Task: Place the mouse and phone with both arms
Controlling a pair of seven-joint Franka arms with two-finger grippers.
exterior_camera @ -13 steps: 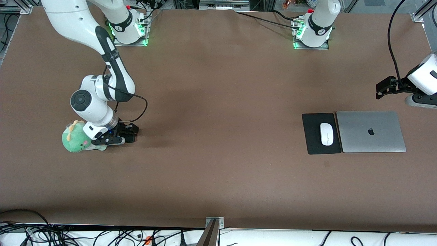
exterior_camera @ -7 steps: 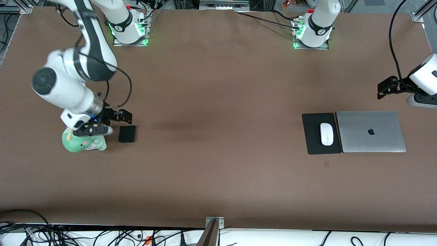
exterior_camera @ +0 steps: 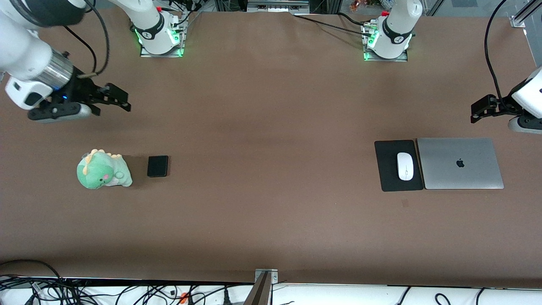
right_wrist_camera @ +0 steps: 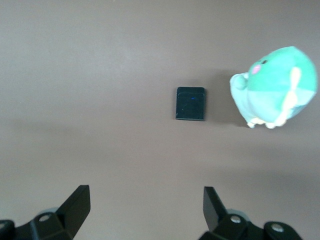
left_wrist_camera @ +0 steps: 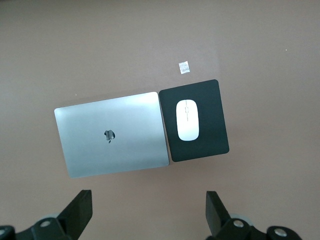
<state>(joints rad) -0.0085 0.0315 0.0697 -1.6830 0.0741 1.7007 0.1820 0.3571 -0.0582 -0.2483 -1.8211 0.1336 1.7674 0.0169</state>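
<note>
Black left pincer [exterior_camera: 476, 114] open | arm cut off at edge

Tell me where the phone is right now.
The phone lies flat on the table toward the right arm's end, just beside the green plush dinosaur, with no claw touching it.

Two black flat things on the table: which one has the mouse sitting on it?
The large black pad beside the laptop carries the white mouse. The small black phone lies bare next to the green plush.
</note>
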